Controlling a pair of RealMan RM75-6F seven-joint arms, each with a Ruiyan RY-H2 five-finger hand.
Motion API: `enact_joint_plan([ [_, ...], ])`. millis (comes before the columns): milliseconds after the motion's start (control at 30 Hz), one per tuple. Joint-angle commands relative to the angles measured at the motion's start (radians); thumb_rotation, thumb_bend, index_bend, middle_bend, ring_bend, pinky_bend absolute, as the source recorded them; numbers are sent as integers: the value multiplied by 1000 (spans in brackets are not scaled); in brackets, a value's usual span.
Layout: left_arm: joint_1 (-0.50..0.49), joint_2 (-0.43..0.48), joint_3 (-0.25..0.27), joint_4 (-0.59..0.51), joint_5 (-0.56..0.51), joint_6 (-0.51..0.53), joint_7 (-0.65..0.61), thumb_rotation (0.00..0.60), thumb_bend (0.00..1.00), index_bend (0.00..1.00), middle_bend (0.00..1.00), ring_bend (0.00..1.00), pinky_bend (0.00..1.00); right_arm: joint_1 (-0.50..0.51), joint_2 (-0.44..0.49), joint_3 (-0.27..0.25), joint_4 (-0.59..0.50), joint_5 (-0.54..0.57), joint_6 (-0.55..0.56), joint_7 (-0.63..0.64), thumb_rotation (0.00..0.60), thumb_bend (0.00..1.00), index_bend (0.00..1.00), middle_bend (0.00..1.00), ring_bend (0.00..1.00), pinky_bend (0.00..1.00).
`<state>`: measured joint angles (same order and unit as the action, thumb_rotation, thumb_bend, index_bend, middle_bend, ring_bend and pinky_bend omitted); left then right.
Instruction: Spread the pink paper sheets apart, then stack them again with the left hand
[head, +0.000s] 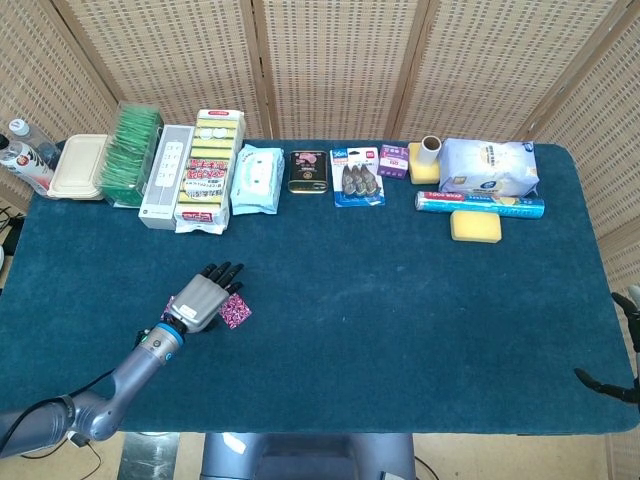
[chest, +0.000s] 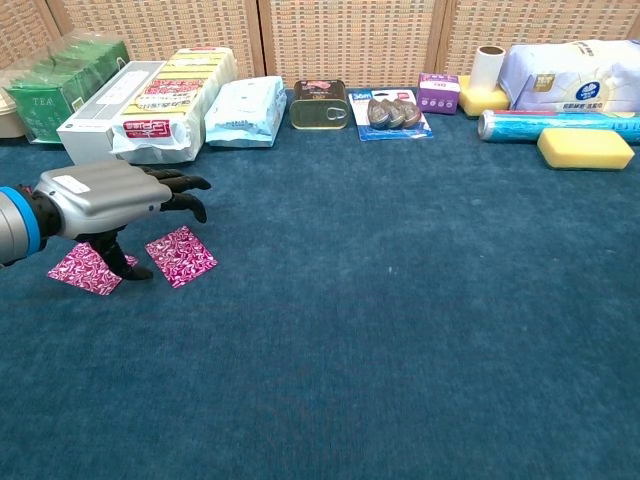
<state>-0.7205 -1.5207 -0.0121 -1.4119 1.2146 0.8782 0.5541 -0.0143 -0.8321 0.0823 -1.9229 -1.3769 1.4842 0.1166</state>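
Note:
Two pink patterned paper sheets lie side by side on the blue cloth near the front left. The left sheet (chest: 80, 270) is partly under my left hand (chest: 108, 196), whose thumb (chest: 118, 262) touches its right edge. The right sheet (chest: 182, 256) lies just apart from the thumb, below the outstretched fingers. From the head view, my left hand (head: 203, 298) covers most of the left sheet, and the right sheet (head: 237, 311) and a bit of the left one show beside it. The hand holds nothing and its fingers are spread. Dark parts of my right hand (head: 605, 386) show at the table's right edge, its pose unclear.
A row of goods lines the far edge: green tea packs (head: 135, 150), a white box (head: 165, 175), sponge packs (head: 208, 170), wipes (head: 256, 180), a tin (head: 308, 171), a blue roll (head: 480, 204) and a yellow sponge (head: 475, 226).

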Motion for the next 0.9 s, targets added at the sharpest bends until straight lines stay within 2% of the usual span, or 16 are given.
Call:
enact_joint_plan([
  [33,-4,-7,-2,2,-13,-5,13,600,220,178,0,0,138,0,1,2,2,3,-1,5,600,0,69,0,0,0],
  [333,-9,-19,-4,6,-56,-17,39,600,220,196,0,0,138,2,5,3,4,6,-6,16,600,0,69,0,0,0],
  [433,-11,-22,-6,6,-60,-17,38,600,221,284,0,0,138,1,5,3,4,4,-4,17,600,0,69,0,0,0],
  [500,-10,-22,-10,3,-61,-11,31,600,225,376,0,0,138,0,6,3,4,5,-3,21,600,0,69,0,0,0],
  [600,-9,-23,-8,4,-62,-5,34,600,232,450,0,0,138,1,8,5,4,5,-3,24,600,0,69,0,0,0],
  [900,-1,-2,-16,-25,-59,17,9,600,237,482,0,0,138,-1,6,3,6,-1,1,26,600,0,69,0,0,0],
])
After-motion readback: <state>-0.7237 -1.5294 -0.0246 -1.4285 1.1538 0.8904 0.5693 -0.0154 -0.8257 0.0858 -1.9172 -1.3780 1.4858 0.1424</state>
